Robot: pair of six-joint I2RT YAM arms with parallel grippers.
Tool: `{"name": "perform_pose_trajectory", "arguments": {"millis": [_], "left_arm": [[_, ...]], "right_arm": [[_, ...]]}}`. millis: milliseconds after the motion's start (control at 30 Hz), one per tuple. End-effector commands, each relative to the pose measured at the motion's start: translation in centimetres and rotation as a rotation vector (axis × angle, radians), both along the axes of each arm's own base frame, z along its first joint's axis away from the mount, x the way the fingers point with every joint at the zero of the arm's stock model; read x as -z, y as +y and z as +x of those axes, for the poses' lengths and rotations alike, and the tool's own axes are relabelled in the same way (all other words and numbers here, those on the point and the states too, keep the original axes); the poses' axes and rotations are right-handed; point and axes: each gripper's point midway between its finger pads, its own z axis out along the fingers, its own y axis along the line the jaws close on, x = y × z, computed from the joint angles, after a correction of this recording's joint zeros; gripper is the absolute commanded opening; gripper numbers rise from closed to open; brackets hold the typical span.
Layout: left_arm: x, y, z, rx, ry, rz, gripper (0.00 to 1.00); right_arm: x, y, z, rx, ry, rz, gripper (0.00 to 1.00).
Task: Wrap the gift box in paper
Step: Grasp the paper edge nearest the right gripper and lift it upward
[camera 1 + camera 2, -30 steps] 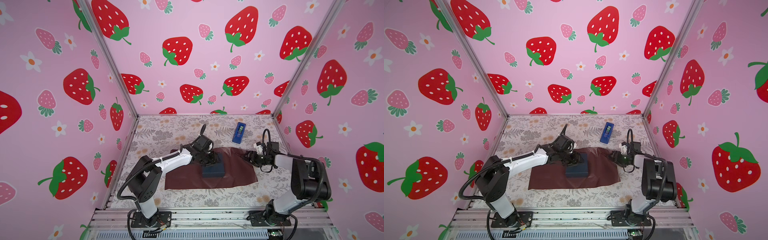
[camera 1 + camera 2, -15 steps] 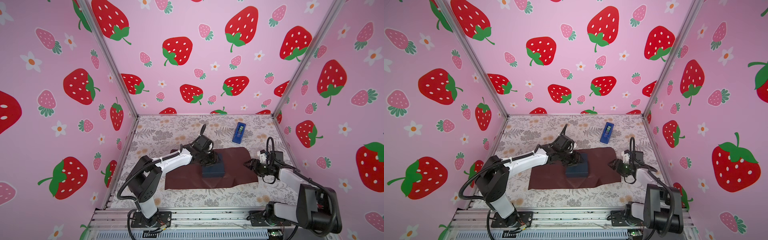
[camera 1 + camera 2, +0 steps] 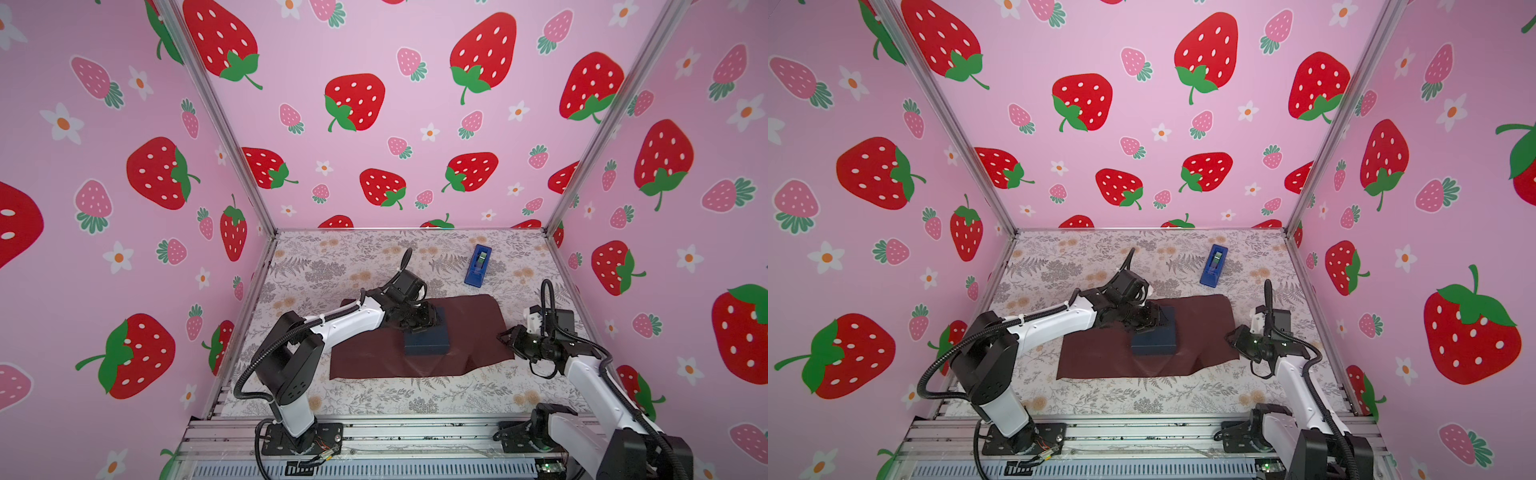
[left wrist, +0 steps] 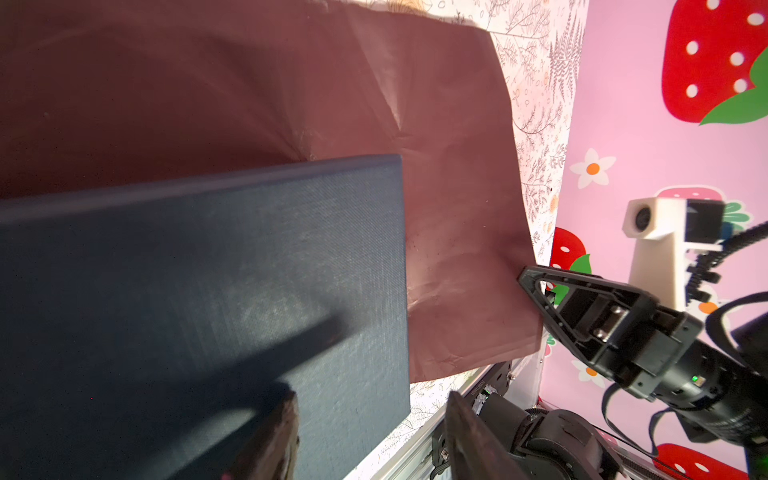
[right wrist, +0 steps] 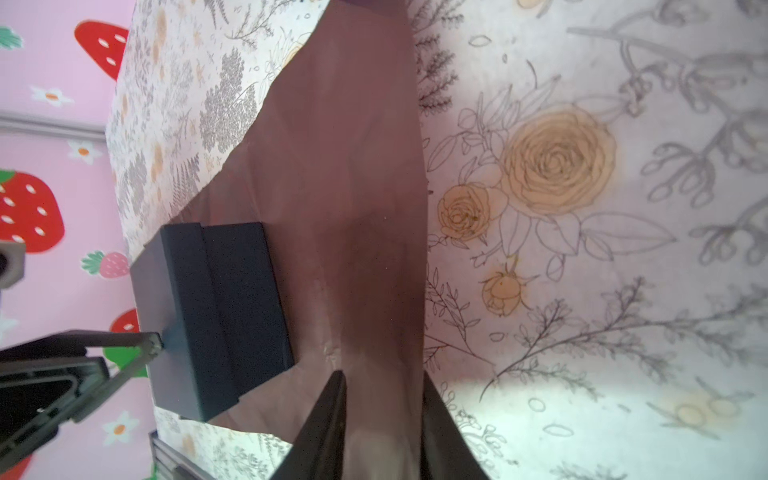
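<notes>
Box (image 3: 428, 345) under spread left end effector (image 3: 424, 325); right end effector (image 5: 382, 380) straddling paper (image 5: 353, 187), grip unclear.

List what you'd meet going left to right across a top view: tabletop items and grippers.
gift box → blue tape dispenser → right gripper. Omitted: left gripper and paper, both overlapping the box.

A floral-printed tabletop (image 3: 332, 266) carries the dark maroon paper (image 3: 469, 328), spread near its middle, and a blue tape dispenser (image 3: 478, 266) just beyond the paper's far edge.

Pink strawberry-print walls (image 3: 291, 62), floral-print tabletop (image 3: 332, 257), aluminium frame posts (image 3: 221, 124)
</notes>
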Motion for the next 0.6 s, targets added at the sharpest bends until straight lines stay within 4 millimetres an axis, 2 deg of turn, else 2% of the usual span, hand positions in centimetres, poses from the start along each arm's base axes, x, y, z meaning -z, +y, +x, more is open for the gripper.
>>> {"name": "perform_pose_trajectory", "arguments": {"millis": [0, 233, 567], "left_arm": [[1.4, 1.3, -0.3, -0.032, 0.034, 0.068, 0.60], [-1.4, 1.0, 0.2, -0.036, -0.016, 0.036, 0.66], [-6.4, 1.6, 1.3, -0.090, -0.088, -0.055, 0.75]], "right_arm": [[-1.0, 0.1, 0.1, -0.001, -0.003, -0.028, 0.20], [-3.1, 2.8, 0.5, -0.075, -0.073, -0.035, 0.00], [-6.2, 11.1, -0.8, -0.295, -0.118, 0.005, 0.00]]}}
